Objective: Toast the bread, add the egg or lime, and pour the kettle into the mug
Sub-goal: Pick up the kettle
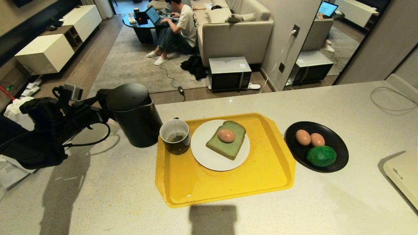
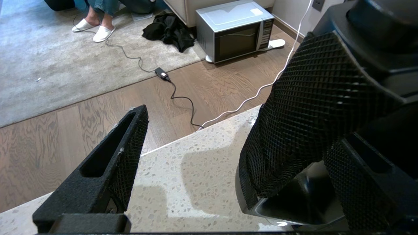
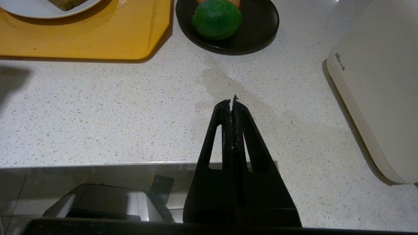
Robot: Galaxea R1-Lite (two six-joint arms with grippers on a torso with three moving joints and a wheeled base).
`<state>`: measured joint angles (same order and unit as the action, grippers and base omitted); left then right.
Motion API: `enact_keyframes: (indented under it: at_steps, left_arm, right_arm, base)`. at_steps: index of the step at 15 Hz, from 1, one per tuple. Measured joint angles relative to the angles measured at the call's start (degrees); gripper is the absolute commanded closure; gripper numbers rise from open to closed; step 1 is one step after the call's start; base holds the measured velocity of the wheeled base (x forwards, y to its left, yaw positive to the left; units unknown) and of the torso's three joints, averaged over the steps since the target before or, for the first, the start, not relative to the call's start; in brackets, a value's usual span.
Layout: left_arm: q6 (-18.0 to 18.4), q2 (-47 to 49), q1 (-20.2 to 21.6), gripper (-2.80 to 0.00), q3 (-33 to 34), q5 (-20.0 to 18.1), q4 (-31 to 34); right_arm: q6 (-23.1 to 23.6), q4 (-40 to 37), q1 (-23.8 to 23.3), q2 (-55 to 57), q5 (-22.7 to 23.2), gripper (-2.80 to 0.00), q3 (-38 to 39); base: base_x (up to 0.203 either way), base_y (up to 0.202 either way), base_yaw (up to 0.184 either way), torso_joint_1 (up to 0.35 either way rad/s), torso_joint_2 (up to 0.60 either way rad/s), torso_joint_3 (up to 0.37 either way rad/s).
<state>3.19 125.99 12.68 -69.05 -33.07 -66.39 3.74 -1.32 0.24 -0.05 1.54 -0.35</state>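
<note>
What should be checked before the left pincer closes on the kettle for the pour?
1. Left pincer open at the kettle handle side: ok.
2. Handle between its fingers: cannot tell.
3. Mug upright on the yellow tray, beside the kettle: ok.
4. Egg on the bread, on the white plate: ok.
5. Right pincer shut, over bare counter: ok.
6. Kettle lid closed: ok.

We see a speckled pale countertop [image 1: 114, 195], on it our black kettle [image 1: 135, 114], yellow tray [image 1: 261, 176], black plate [image 1: 339, 153], white appliance [image 1: 405, 176].
</note>
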Motion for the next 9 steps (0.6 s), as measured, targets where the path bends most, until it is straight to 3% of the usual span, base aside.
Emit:
enact_keyframes:
  at_steps: [9]
  left_arm:
    - [0.3, -0.2, -0.7, 0.0, -0.5, -0.2, -0.3]
  right_arm:
    - [0.0, 0.0, 0.0, 0.0, 0.0, 0.0, 0.0]
  base:
    - [0.0, 0.0, 0.0, 0.0, 0.0, 0.0]
